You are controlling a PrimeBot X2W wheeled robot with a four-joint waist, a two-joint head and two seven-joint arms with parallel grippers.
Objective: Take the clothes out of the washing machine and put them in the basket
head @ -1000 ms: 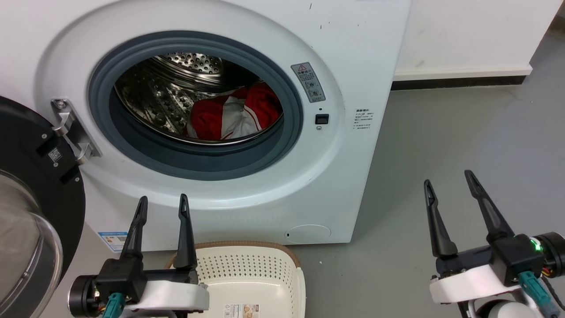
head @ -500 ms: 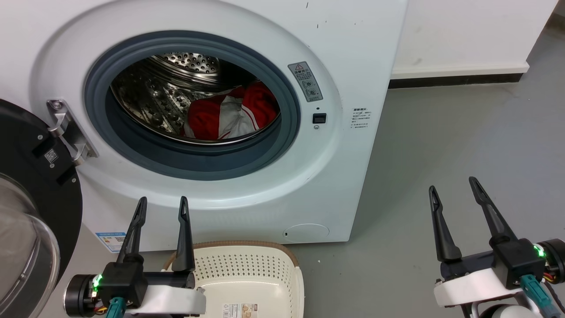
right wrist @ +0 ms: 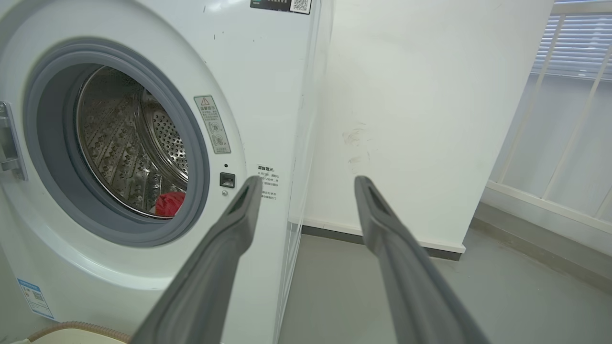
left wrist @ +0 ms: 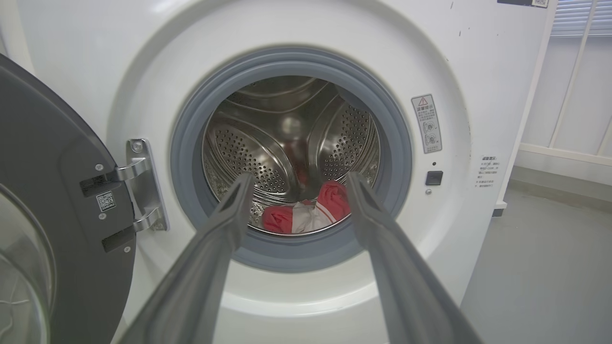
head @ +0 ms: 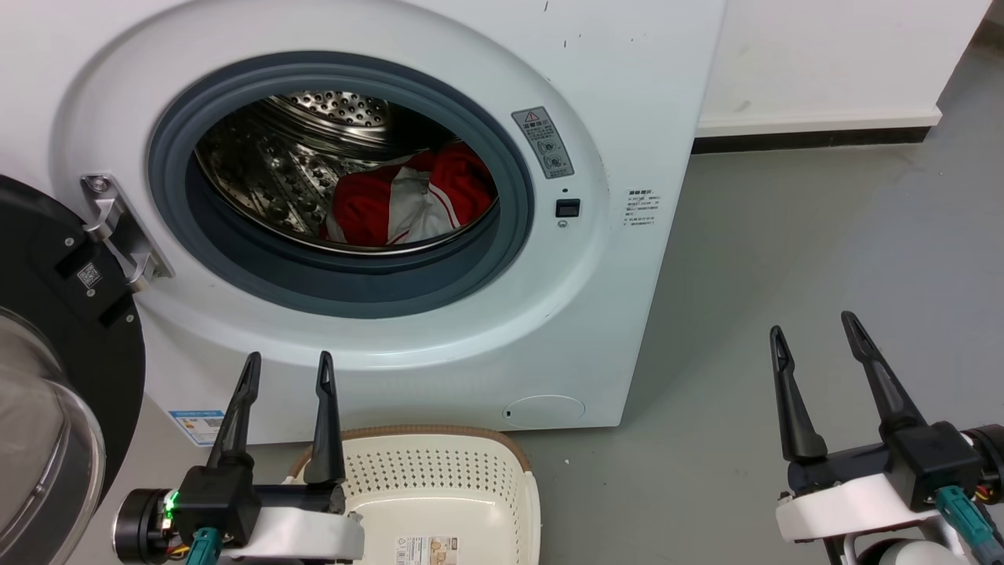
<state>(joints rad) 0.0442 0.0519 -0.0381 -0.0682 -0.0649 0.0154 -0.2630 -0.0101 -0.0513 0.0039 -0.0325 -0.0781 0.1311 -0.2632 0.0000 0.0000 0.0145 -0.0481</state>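
Head view: the left fingers (head: 325, 416) and right fingers (head: 788, 400) stand spread and empty. The clothes (head: 408, 204) lie in the drum of the washing machine (head: 627, 94), well beyond the left fingers. The basket (head: 439, 471) sits beside their base.

Left wrist view: the clothes show between the fingertips, behind the grey seal (left wrist: 296, 253). Its lip could probably snag a low reach. The open door (left wrist: 48, 167) hangs left of them.

Right wrist view: the clothes show left of the fingers.

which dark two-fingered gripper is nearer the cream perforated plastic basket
The left gripper, right beside the brown rim of the cream basket; the right gripper is over bare grey floor, well aside.
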